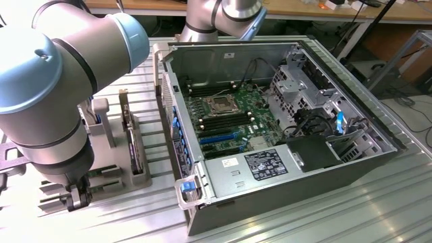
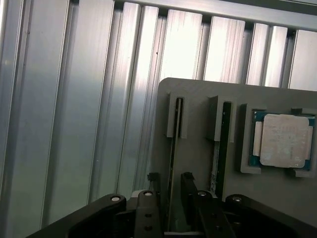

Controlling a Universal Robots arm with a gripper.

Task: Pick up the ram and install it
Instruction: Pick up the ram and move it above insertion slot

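exterior view: ribbed aluminium table (image 1: 337,212), open sheet-steel pc case (image 1: 223,55), matte grey plastic holder (image 1: 135,182) on the exterior view's left. wrist view: ram (image 2: 174,139) stood on edge in a holder slot, twin stick (image 2: 218,153) in the next slot, cpu (image 2: 282,140) beyond. gripper (image 2: 171,177) jaws were apart, straddling the ram, gaps both sides. ram likely light, stiff, thin, fragile; best pinched gently on its flat faces near mid-length.

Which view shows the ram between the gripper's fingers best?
The wrist view: the ram stands on edge in its holder slot, between the fingers of the gripper. In the exterior view the arm covers most of that holder.
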